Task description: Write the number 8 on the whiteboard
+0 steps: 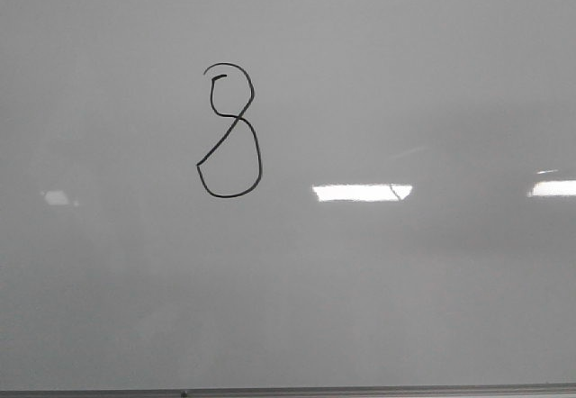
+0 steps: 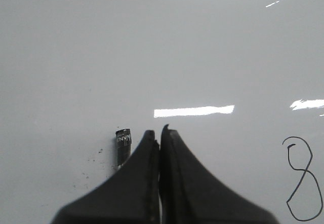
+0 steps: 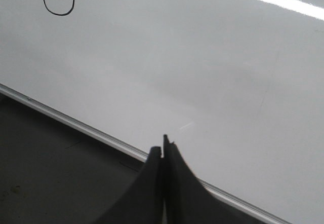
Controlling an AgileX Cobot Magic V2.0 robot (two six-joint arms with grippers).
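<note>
Your left end effector (image 2: 160, 133) is closed, empty, beside a marker (image 2: 122, 148) (right end effector (image 3: 163, 150) closed, empty), and the number 8 (image 2: 302, 178) stands tall, already drawn, off to its side on the whiteboard (image 2: 76, 57).

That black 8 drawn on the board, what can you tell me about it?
The number 8 is a thin black hand-drawn line on the glossy pale whiteboard, left of centre in the front view. It looks lopsided: a small upper loop with a short hook inside its top, and a larger, rounder lower loop. The strokes cross at the waist. It stands upright, and nothing touches or covers it.
</note>
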